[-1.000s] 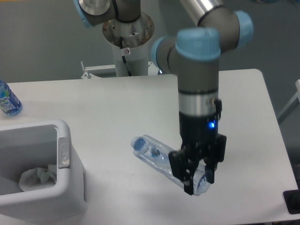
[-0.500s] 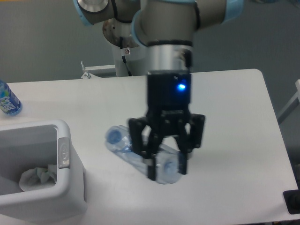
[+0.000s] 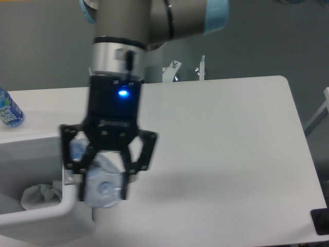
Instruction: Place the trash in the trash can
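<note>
Within the last second the arm has carried the clear plastic bottle (image 3: 100,180) leftward off the middle of the surface (image 3: 231,144). It now hangs in the air at the right wall of the white trash can (image 3: 51,213). The pincer (image 3: 103,185) is clenched on the bottle, a finger on each side of its body; the bluish cap end (image 3: 78,148) points up and left, though motion blur softens the outline. The crumpled white wad (image 3: 41,194) already lies inside the can, so I judge the bottle to be the last item, and the carry nearly finished.

The bottle's lower end sits just at the thick rounded rim, beside the grey handle plate (image 3: 68,177). It probably needs to travel a little further left before release, or it may catch the rim and tip back onto the surface. The can's opening lies free to the left. The blue-labelled bottle (image 3: 8,110) stands well apart near the left edge, out of the path.
</note>
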Robot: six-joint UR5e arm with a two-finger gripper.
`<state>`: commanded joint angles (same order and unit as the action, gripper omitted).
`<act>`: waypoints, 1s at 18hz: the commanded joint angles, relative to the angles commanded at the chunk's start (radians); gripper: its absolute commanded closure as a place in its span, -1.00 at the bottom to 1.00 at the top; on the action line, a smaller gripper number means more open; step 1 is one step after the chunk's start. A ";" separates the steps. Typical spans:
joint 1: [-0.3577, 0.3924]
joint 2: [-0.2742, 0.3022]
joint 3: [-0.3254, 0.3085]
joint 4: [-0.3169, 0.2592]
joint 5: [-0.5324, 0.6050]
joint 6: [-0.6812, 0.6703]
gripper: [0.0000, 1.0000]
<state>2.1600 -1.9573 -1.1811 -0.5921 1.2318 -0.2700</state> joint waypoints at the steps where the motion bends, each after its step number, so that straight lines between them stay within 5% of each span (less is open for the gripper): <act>1: -0.017 -0.011 -0.005 0.002 0.002 0.002 -0.11; 5: -0.049 -0.022 -0.023 0.000 0.005 0.000 -0.40; 8: -0.049 -0.022 -0.026 0.002 0.005 0.003 -1.00; 13: -0.039 -0.008 -0.015 0.002 0.005 0.011 -1.00; 18: 0.053 0.031 -0.008 -0.002 0.021 0.049 -1.00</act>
<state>2.2133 -1.9268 -1.1888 -0.5936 1.2531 -0.2211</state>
